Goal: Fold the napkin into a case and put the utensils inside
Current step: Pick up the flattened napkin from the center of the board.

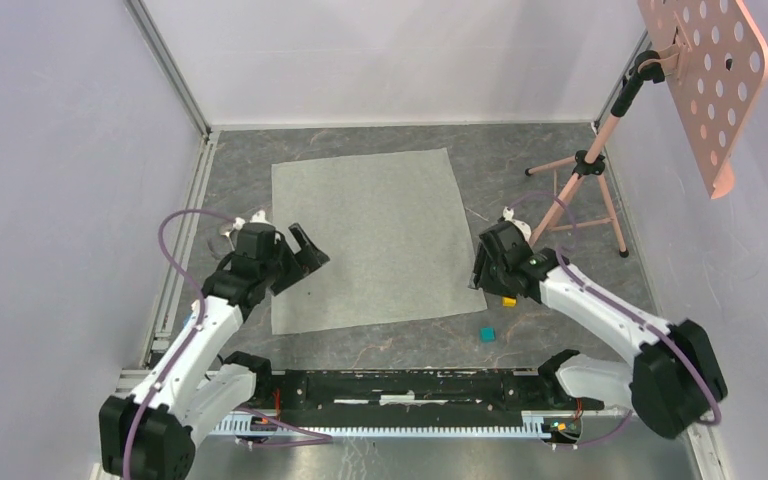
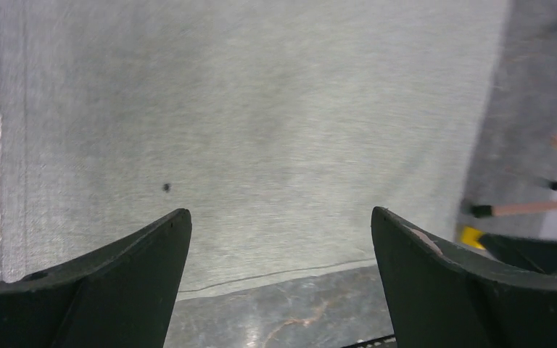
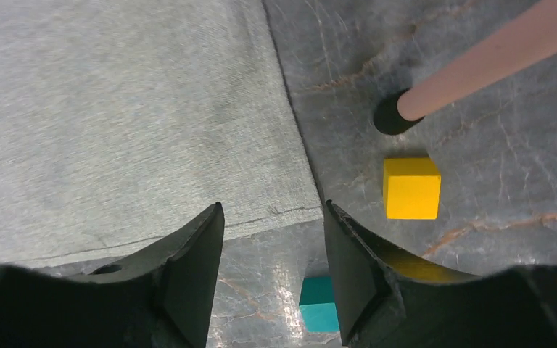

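Napkin: it [image 1: 365,235] lies flat and unfolded mid-worktop [image 1: 410,345]; no fold is started.
Utensils: not surely seen; a small silvery shape [image 1: 226,230] beside the left arm may be one.
Left claw: released [image 1: 300,262], jaws spread wide above the cloth's near-left part, holding nothing.
Right claw: released [image 3: 272,210], jaws apart at a moderate gap with the near-right corner lying between them; no pinch shows.
Risk, grip: the cloth is thin and flat, so closing jaws may scrape the worktop and miss the corner, or catch only a sliver that slips.
Risk, skew: if only one side lifts, the napkin likely drags askew and the fold goes crooked.
Risk, clutter: the yellow cube [image 3: 411,187], teal cube [image 3: 319,303] and stand foot [image 3: 389,116] are near the corner; a sweep could knock them.
Right wrist: the exact corner and the teal cube beneath the finger.
Top only: the whole cloth and both arms.
Left wrist: a dark speck and the near hem.
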Available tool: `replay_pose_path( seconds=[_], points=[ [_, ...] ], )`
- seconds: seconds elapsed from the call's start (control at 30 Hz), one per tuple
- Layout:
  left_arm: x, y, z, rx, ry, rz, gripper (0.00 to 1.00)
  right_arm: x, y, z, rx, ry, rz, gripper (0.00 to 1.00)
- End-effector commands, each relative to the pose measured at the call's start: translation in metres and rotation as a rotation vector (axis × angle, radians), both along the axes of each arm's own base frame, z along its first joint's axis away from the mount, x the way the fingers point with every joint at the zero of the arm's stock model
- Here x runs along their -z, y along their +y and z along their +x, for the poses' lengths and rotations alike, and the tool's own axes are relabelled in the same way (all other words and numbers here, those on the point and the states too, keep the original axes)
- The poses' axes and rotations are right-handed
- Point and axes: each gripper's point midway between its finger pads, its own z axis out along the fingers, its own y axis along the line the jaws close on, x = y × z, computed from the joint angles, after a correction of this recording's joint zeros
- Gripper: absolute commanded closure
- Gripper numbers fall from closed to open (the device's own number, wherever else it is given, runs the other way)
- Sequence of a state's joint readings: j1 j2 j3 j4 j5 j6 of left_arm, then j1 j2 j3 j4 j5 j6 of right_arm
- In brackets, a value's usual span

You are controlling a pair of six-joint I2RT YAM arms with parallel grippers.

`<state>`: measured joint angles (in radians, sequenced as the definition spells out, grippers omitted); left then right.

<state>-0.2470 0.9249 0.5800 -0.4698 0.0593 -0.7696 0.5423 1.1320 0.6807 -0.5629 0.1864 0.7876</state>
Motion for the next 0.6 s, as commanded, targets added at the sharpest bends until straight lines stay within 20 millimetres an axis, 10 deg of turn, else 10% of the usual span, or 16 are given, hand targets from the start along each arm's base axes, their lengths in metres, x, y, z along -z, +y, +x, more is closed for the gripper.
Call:
replay_pose_path(
  seconds=[0.0, 0.57],
  points=[
    [-0.065, -0.008, 0.005, 0.135, -0.189, 0.004, 0.0, -0.003, -0.002, 0.0, 0.093, 0.079, -0.025, 0.43],
    [-0.092, -0.005, -0.004, 0.186, -0.258, 0.044, 0.0, 0.036, -0.014, -0.02, 0.187, 0.251, -0.118, 0.46]
  ],
)
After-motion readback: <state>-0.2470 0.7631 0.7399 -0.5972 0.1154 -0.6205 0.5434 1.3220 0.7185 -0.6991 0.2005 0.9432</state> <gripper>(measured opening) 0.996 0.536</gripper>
